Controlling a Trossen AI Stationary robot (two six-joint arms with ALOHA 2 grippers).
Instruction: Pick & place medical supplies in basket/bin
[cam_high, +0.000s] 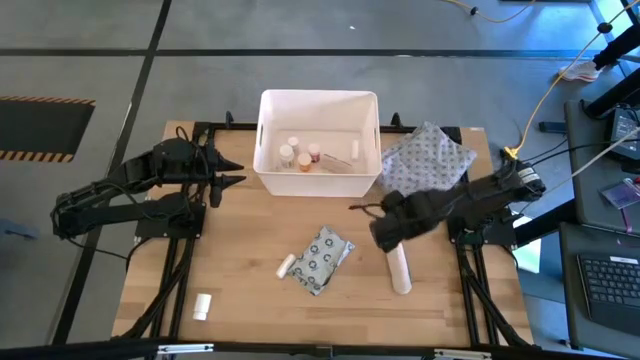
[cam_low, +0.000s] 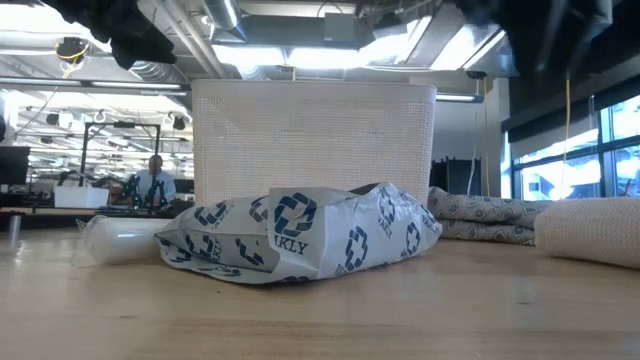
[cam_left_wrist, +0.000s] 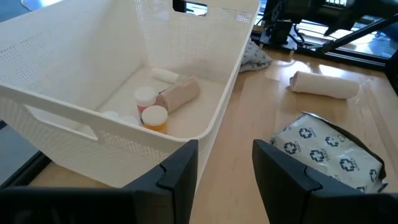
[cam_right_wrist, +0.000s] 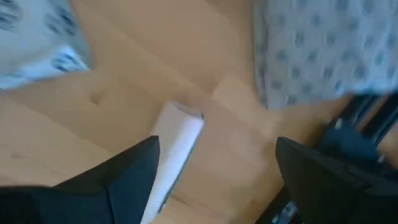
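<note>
The white bin (cam_high: 318, 140) stands at the table's far middle. It holds white and orange pill bottles (cam_left_wrist: 149, 112) and a gauze roll (cam_left_wrist: 180, 93). A grey dotted packet (cam_high: 322, 258) lies on the table in front of it. A small white tube (cam_high: 286, 265) lies beside the packet and another (cam_high: 203, 306) near the front left. A cream gauze roll (cam_high: 400, 268) lies at the right. My right gripper (cam_right_wrist: 214, 165) is open above that roll's far end. My left gripper (cam_left_wrist: 225, 163) is open and empty beside the bin's left wall.
A grey patterned cloth pouch (cam_high: 428, 160) lies right of the bin, behind my right arm. Bare wood lies along the table's near edge. In the low view, a person (cam_low: 152, 180) sits in the room far beyond the table.
</note>
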